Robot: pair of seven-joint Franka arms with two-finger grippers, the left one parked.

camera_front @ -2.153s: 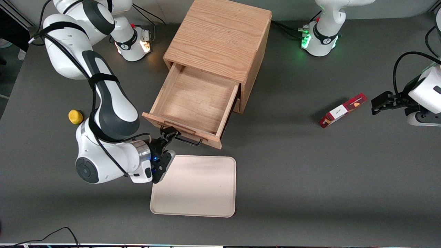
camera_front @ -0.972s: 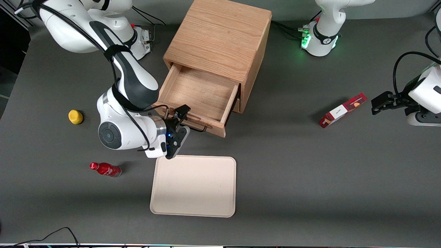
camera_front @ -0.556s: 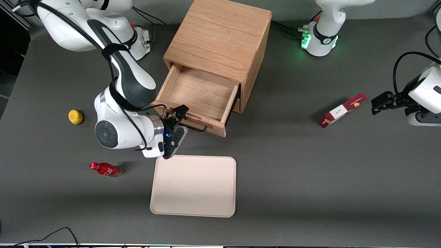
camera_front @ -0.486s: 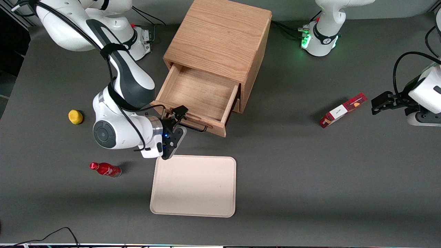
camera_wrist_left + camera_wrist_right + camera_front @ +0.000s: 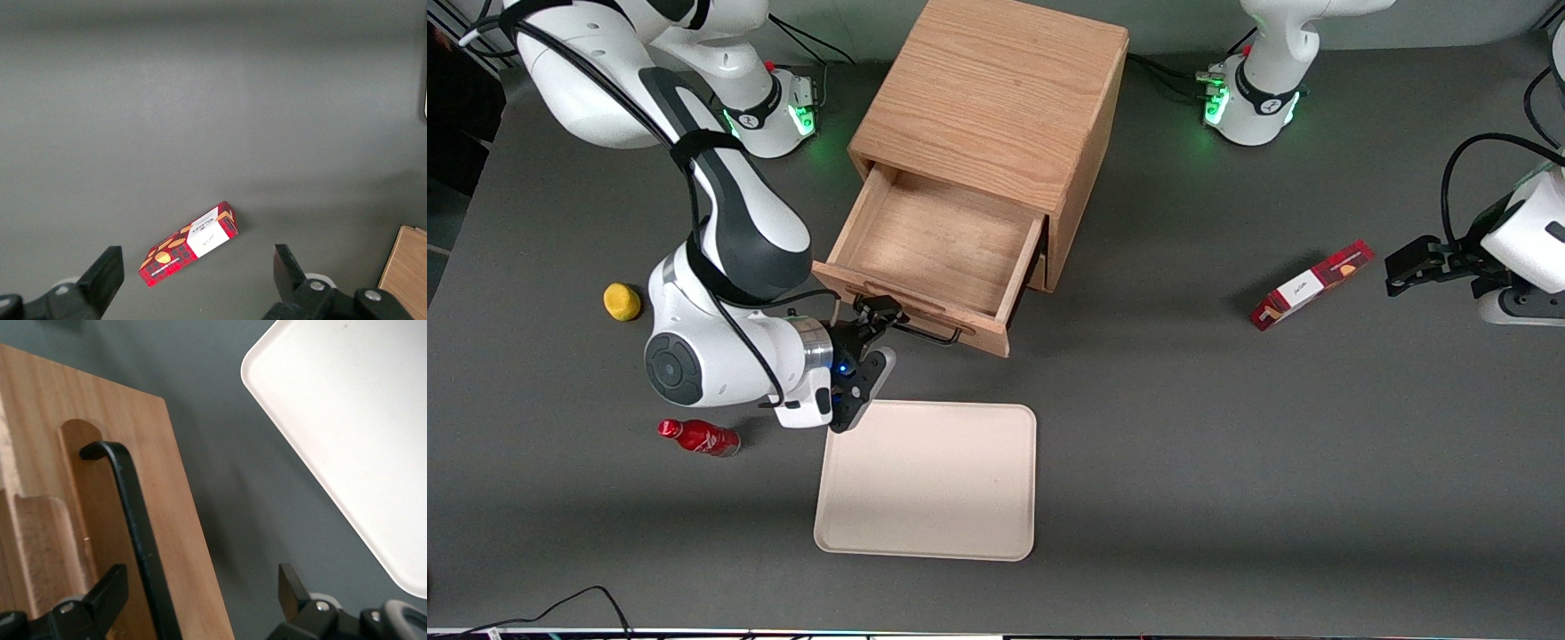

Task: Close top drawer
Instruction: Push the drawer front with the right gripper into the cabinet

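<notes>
The top drawer (image 5: 938,253) stuck out of the wooden cabinet (image 5: 996,98), about half open and empty inside. Its front board faced the front camera, and its black handle (image 5: 925,332) ran sideways along that board. The gripper (image 5: 867,342) hung just in front of the handle, near the end toward the working arm. Its fingers (image 5: 100,597) were spread wide and held nothing, with the handle bar (image 5: 137,520) passing between them. The drawer lay farther from the camera than the fingers, so I think a push straight toward the cabinet would shut it. A pale tray (image 5: 929,480) sat on the surface (image 5: 1227,444) nearby.
</notes>
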